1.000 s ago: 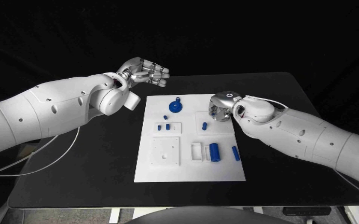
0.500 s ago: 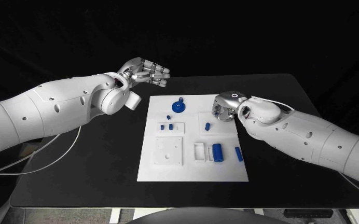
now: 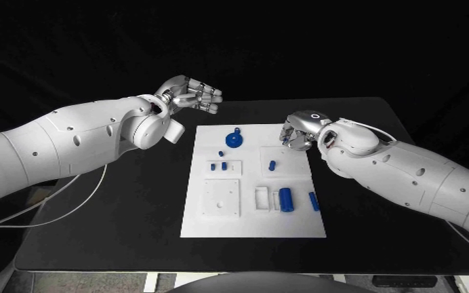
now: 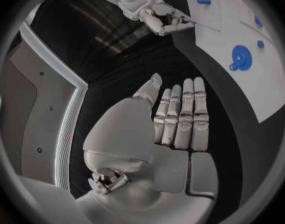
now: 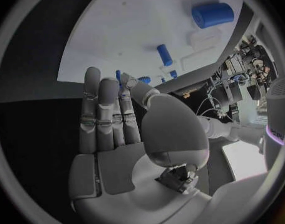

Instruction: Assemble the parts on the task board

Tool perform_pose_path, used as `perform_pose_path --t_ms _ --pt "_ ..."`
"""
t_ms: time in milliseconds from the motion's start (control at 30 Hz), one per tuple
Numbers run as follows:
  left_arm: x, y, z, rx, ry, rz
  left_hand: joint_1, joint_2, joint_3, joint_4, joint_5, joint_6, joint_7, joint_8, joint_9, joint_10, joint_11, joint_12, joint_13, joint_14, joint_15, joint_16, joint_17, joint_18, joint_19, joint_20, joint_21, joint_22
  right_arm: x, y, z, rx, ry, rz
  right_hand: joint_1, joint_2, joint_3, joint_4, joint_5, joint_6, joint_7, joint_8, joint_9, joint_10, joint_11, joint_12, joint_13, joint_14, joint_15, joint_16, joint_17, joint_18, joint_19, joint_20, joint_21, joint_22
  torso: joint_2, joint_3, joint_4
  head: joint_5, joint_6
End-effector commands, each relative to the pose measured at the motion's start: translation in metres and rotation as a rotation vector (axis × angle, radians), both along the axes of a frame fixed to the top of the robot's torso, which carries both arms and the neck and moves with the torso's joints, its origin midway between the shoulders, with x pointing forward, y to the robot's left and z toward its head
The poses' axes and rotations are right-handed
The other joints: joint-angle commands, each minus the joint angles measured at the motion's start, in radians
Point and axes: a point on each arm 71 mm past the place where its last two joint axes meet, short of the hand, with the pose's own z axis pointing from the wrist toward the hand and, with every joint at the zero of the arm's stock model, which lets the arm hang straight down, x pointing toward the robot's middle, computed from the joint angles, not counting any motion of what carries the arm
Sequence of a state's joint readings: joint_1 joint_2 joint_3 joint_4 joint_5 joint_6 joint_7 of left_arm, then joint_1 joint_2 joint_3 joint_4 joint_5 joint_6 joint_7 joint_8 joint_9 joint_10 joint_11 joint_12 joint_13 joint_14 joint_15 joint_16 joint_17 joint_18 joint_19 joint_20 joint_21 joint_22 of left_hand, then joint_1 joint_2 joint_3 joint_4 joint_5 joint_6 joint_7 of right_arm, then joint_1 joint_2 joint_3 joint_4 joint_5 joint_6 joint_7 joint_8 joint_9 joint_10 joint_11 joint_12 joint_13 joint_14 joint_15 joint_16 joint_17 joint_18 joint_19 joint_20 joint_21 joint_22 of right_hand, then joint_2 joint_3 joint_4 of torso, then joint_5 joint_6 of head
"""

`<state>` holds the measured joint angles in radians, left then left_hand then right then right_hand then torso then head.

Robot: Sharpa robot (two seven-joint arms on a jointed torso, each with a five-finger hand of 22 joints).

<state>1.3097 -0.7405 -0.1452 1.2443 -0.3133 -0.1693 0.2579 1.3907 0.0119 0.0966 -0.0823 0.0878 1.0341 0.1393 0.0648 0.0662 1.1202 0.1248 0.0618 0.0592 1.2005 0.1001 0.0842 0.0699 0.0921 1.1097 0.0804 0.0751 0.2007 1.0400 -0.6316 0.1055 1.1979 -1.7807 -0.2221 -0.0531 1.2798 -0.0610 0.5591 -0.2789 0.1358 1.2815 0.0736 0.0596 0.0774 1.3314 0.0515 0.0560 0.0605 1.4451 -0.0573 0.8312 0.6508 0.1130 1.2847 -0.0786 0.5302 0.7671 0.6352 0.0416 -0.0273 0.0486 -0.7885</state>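
Parts in blue plastic lie scattered over the flat white rectangular task board (image 3: 252, 228), which sits at the middle of the black worktop (image 3: 117, 218). At the board's far end rests a round blue disc with a small knob (image 3: 234, 138), with a tiny blue peg (image 3: 221, 152) just beside it. Toward the board's middle stand two short blue pins (image 3: 219, 167) in a raised white block and a single blue pin (image 3: 272, 165) in another. Nearer the robot, a thick blue cylinder (image 3: 285, 199) lies beside a white bracket (image 3: 261, 198), and a slim blue rod (image 3: 314, 201) lies by the board's right edge. The left robot hand (image 3: 192, 95) hovers off the board's far left corner, fingers straight, side by side, holding nothing. The right robot hand (image 3: 298, 132) hangs over the board's far right corner, fingers curled around a small blue pin.
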Motion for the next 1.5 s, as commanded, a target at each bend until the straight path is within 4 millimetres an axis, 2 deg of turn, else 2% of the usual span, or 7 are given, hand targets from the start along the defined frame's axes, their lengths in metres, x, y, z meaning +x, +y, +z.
perform_pose_path --t_ms 33,433,667,800,1033,1200,1500 --pt "0.0 -0.002 0.001 -0.016 0.005 -0.016 0.003 0.002 0.0 -0.006 0.005 -0.001 0.004 -0.001 -0.001 0.003 0.002 0.0 -0.001 0.003 0.001 -0.003 -0.001 -0.013 0.003 0.003 0.005 -0.001 -0.002 0.004 0.006 0.072 0.014 0.014 0.001 0.001 0.0 -0.002 0.008 0.004 0.003 0.004 -0.001 0.03 -0.026 0.003 0.001 0.001 -0.007 -0.004 0.001 0.02 0.001 -0.004 -0.005 0.001 0.0 0.0008 -0.0001 0.003 -0.001" --pt "0.0 -0.003 0.002 -0.019 -0.005 -0.005 0.004 0.003 0.001 -0.007 0.008 -0.001 0.004 -0.001 -0.001 0.004 0.001 0.0 -0.001 0.003 0.001 -0.003 -0.001 -0.012 0.003 0.003 0.005 -0.004 -0.024 0.053 0.026 0.158 0.008 0.146 0.003 0.006 -0.013 -0.003 0.025 0.002 0.004 0.004 -0.001 0.027 -0.026 0.003 0.001 0.002 -0.009 -0.007 0.002 0.017 0.009 -0.007 -0.025 0.016 -0.002 -0.0011 -0.0008 0.034 -0.003" --pt "0.0 -0.008 0.002 -0.022 -0.008 -0.01 0.005 0.003 0.002 -0.007 0.009 0.0 0.003 -0.001 -0.001 0.004 0.001 0.0 -0.001 0.003 0.0 -0.002 -0.001 -0.012 0.004 0.003 0.006 -0.005 -0.038 0.085 0.027 0.125 -0.012 0.21 0.003 0.006 -0.015 -0.003 0.024 0.002 0.003 0.004 0.0 0.028 -0.026 0.003 0.001 0.002 -0.008 -0.005 0.005 0.017 0.013 -0.006 -0.032 0.024 -0.001 -0.0028 0.0013 0.073 -0.011" --pt "0.0 -0.011 0.002 -0.024 -0.015 -0.007 0.005 0.003 0.002 -0.007 0.009 0.0 0.003 -0.001 -0.001 0.005 0.001 0.0 -0.001 0.003 0.0 -0.002 -0.001 -0.012 0.004 0.003 0.007 -0.005 -0.047 0.102 0.021 0.108 -0.02 0.245 0.004 0.005 -0.012 -0.004 0.019 0.003 0.003 0.004 0.0 0.029 -0.026 0.003 0.001 0.002 -0.009 -0.004 0.006 0.017 0.014 -0.007 -0.035 0.03 0.0 -0.0019 0.0028 0.093 -0.016" --pt "-0.001 -0.016 0.003 -0.034 -0.015 -0.019 0.006 0.003 0.004 -0.008 0.011 0.001 0.003 -0.001 -0.001 0.005 0.001 -0.001 -0.001 0.003 0.0 -0.002 -0.001 -0.012 0.004 0.002 0.008 -0.007 -0.063 0.124 0.001 0.053 0.022 0.292 -0.001 0.003 -0.007 -0.003 0.027 0.004 0.003 0.004 0.0 0.029 -0.026 0.003 0.001 0.001 -0.009 -0.004 0.005 0.017 0.017 -0.007 -0.045 0.044 0.001 -0.0024 0.0045 0.107 -0.027" --pt "0.0 -0.018 0.003 -0.037 -0.016 -0.022 0.009 0.005 0.008 -0.01 0.017 0.001 0.004 -0.001 -0.001 0.005 0.001 -0.001 -0.001 0.003 0.0 -0.003 -0.001 -0.012 0.003 0.002 0.008 -0.007 -0.073 0.134 -0.014 0.025 0.052 0.311 -0.002 0.004 -0.008 -0.003 0.029 0.004 0.003 0.005 0.0 0.029 -0.026 0.003 0.001 0.002 -0.009 -0.004 0.005 0.017 0.018 -0.007 -0.048 0.046 0.001 -0.0019 0.0008 0.126 -0.037" --pt "0.0 -0.02 0.003 -0.039 -0.017 -0.025 0.006 0.004 0.013 -0.013 0.019 0.001 0.004 -0.001 -0.001 0.005 0.001 -0.001 -0.001 0.003 0.0 -0.003 -0.001 -0.012 0.002 0.001 0.01 -0.007 -0.084 0.143 -0.032 -0.005 0.093 0.323 -0.006 0.004 -0.005 -0.003 0.031 0.003 0.003 0.004 0.0 0.029 -0.026 0.003 0.001 0.002 -0.009 -0.003 0.005 0.017 0.024 -0.007 -0.061 0.057 0.001 -0.0001 0.0024 0.143 -0.044"
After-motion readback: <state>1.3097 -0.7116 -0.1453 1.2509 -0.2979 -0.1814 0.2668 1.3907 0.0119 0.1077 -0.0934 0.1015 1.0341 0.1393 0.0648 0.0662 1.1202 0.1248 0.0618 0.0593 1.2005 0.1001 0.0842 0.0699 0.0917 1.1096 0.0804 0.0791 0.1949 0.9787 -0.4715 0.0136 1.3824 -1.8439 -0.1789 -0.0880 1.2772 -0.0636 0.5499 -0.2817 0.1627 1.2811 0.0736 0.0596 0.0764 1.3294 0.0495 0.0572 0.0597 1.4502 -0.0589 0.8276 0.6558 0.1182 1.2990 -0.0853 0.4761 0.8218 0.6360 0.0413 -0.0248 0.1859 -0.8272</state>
